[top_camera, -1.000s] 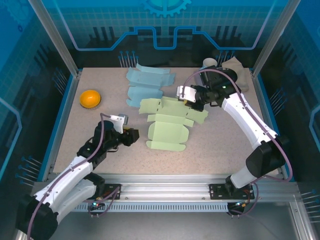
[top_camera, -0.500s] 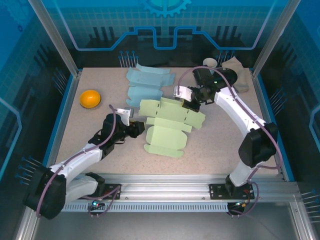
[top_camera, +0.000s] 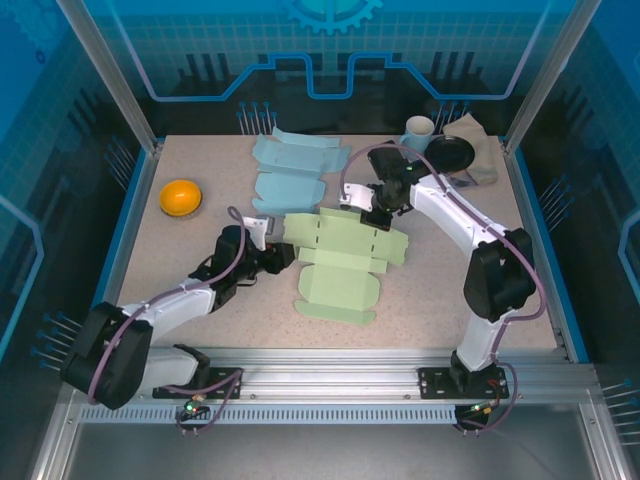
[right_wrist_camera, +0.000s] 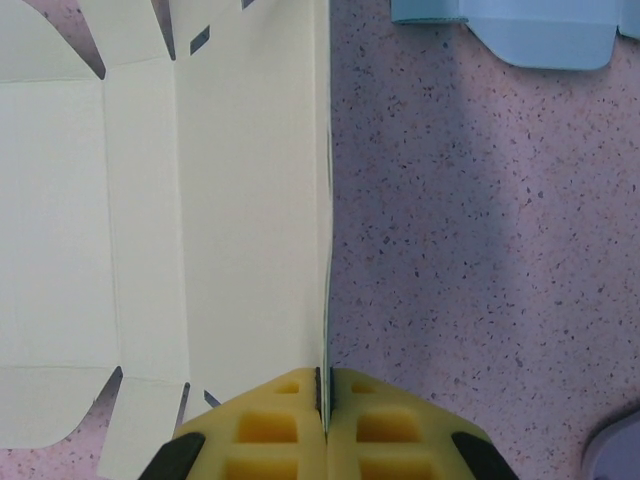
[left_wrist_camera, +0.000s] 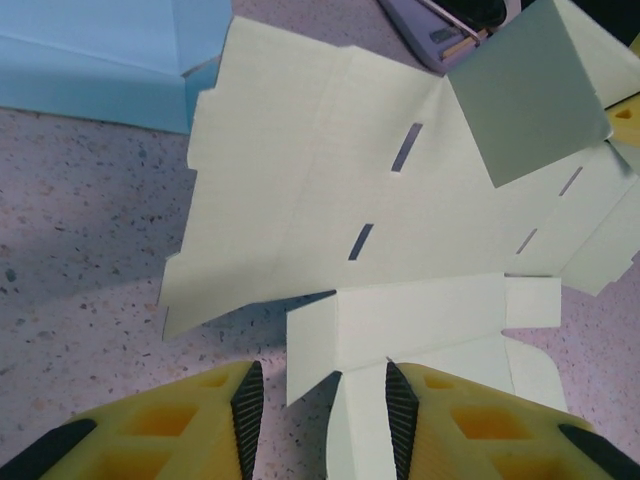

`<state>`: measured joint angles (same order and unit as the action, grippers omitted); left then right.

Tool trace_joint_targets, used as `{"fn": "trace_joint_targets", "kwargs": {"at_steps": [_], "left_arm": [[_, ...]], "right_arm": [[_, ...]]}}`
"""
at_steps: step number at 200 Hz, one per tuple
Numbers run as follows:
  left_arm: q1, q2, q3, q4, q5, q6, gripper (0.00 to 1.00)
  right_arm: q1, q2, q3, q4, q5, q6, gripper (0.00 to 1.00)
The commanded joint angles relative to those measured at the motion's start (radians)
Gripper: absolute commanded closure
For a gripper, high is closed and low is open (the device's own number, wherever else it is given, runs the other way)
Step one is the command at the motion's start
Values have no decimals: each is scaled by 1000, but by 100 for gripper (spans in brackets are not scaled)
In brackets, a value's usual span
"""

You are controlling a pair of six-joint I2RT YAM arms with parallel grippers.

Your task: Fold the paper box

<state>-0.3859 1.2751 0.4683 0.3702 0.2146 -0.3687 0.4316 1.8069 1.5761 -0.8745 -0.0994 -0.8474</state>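
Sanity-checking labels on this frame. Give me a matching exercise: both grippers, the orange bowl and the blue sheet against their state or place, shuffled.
1. right gripper
2. left gripper
3. orange bowl
4. blue sheet

A. left side of the table, apart from both sheets
B. shut on the edge of the green sheet
C. jaws apart, near a flap of the green sheet
D. lying flat, beyond the green sheet

Pairs: 1-B, 2-C, 3-A, 4-D

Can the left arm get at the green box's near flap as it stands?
Likely yes: the left pincer stands open near a flap of the green box, with nothing in between.
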Motion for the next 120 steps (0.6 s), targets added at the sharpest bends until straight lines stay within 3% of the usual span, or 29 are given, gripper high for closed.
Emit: {"fn": "trace_joint_targets", "kwargs": {"at_steps": [1,43,93,120], "left_arm": [[-18,66,22,11,44,-28,59],[-68,189,68,19,38,-28,59],[-69,241,123,-23,-57,33,55],[-69,284,133,-33,-44,35,54]], "right_arm": [[9,18,-26,32,11,23,100],[9,21,-47,53,7,26,100],[7,18,-69,65,-13,20,100],[6,18,-78,71,-15,19,100]]}}
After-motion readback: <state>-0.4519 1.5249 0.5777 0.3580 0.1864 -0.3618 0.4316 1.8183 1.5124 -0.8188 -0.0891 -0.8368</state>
